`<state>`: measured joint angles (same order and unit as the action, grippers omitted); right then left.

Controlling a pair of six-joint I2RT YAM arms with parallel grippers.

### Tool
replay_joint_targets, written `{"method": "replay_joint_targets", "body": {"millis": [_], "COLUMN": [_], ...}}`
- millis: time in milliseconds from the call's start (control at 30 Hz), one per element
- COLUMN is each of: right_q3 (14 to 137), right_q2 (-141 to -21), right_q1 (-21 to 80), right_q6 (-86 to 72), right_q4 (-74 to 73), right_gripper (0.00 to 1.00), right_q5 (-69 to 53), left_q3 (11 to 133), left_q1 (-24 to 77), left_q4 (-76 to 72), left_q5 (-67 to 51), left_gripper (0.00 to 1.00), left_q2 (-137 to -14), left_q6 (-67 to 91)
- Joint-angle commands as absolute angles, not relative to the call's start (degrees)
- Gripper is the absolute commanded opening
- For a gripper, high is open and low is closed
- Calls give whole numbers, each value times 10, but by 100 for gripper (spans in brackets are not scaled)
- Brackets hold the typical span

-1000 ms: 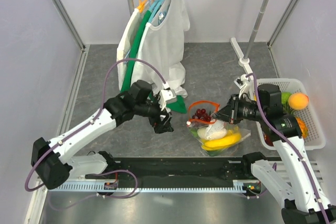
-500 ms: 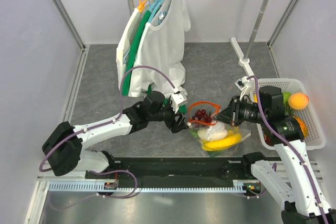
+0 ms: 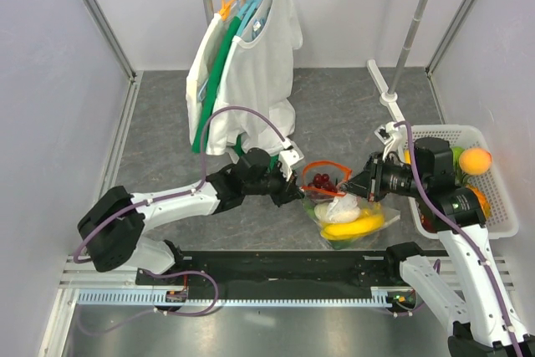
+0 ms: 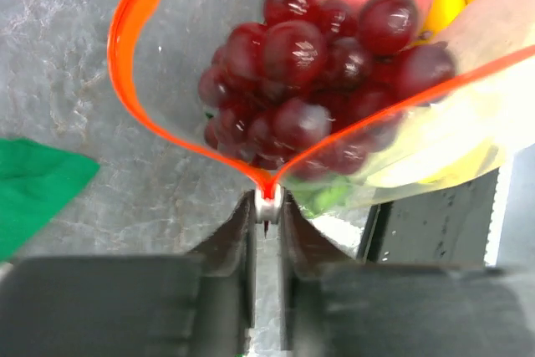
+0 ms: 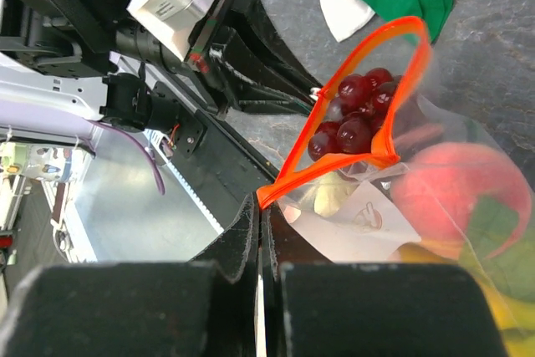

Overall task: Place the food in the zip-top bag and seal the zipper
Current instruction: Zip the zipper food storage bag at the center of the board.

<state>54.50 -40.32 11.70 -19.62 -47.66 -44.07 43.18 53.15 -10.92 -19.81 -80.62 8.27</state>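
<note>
Left claw (image 4: 267, 216) is closed on the small white slider (image 4: 267, 205) at one end of the orange zipper (image 4: 262, 178). The right claw (image 5: 259, 206) pinches the zipper's other end. The mouth gapes open between them. The clear bag (image 3: 374, 206) lies near the worktop's near edge, right of centre, holding red grapes (image 4: 301, 73) and a banana (image 3: 355, 224), beside the white basket (image 3: 499, 190) at the right edge.

Held the left arm (image 3: 180, 198) stretched low rightward, left gripper (image 4: 267, 211) jaws pinched on one zipper (image 4: 125, 64) end; kept right gripper (image 5: 260, 206) angled leftward, jaws clamped on the opposite end.
</note>
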Motion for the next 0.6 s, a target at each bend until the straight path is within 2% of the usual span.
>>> {"method": "replay_joint_targets", "body": {"millis": [0,233,367,567], "right_q3": [577,602,604,576], "right_q2": [-389,-410,-412,-415], "right_q1": [115,114,115,115], "right_q6": [-183,-136,-105,-85], "right_q4": [-453,-484,-510,-513], "right_gripper": [0,0,0,0], "right_q5": [-440,-356,-333,-342], "left_q3": [490,574,599,571], "left_q1": [518,510,510,511], "left_q4": [-61,90,192,203], "left_q5": [-192,-303,-310,-288], "left_gripper": [2,2,2,2], "left_q2": [-778,-657,-657,-674], "left_q6": [47,-89,-178,-233]}}
